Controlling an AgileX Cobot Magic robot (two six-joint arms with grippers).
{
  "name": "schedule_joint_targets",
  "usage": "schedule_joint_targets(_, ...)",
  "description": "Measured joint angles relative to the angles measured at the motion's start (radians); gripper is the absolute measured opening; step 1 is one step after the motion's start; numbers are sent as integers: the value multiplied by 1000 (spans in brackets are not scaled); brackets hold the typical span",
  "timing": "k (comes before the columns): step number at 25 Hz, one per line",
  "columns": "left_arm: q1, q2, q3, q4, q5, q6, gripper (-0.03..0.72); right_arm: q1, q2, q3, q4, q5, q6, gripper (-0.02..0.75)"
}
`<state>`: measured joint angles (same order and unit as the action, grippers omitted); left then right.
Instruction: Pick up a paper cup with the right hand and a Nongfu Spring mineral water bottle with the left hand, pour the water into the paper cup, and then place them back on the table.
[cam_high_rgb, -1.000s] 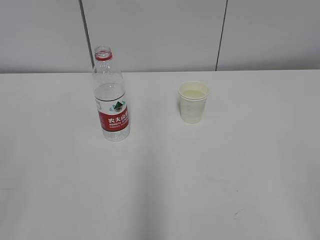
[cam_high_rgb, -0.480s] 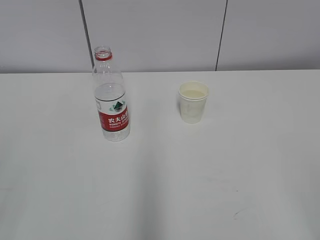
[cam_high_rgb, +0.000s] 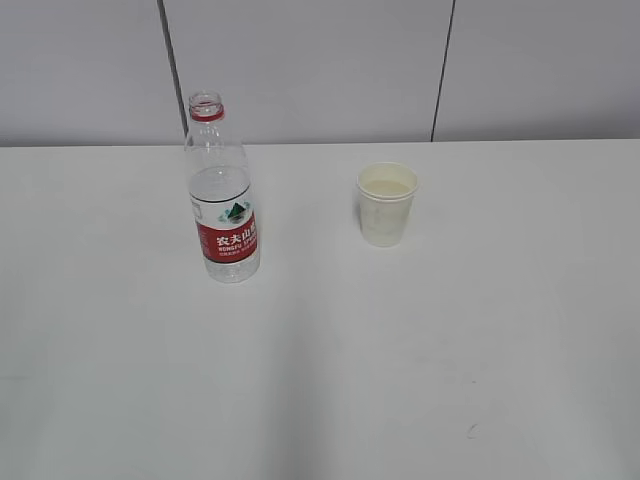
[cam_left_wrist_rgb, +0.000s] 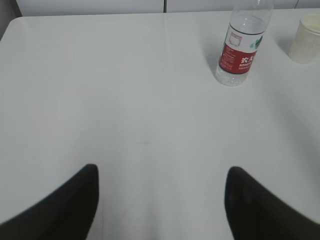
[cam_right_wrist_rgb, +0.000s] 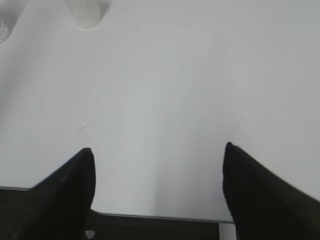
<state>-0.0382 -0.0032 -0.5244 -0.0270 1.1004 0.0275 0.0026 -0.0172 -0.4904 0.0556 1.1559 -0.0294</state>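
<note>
The Nongfu Spring bottle (cam_high_rgb: 222, 195) stands upright and uncapped on the white table (cam_high_rgb: 320, 380), partly filled with water; it also shows in the left wrist view (cam_left_wrist_rgb: 241, 50). The paper cup (cam_high_rgb: 387, 204) stands upright to its right with liquid inside; it shows at the edge of the left wrist view (cam_left_wrist_rgb: 307, 32) and the top of the right wrist view (cam_right_wrist_rgb: 86, 12). Neither arm shows in the exterior view. My left gripper (cam_left_wrist_rgb: 161, 172) is open and empty, well short of the bottle. My right gripper (cam_right_wrist_rgb: 157, 152) is open and empty over the table's near edge.
A grey panelled wall (cam_high_rgb: 320, 70) runs behind the table. The table's near edge (cam_right_wrist_rgb: 160, 217) shows under my right gripper, with dark space below. A small dark mark (cam_high_rgb: 470, 431) lies on the tabletop at front right.
</note>
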Motion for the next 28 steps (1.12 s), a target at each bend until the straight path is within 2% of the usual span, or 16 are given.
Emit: schedule_joint_targets(28, 0, 0, 0, 0, 0, 1, 437, 0, -2, 0, 0, 0, 0, 588)
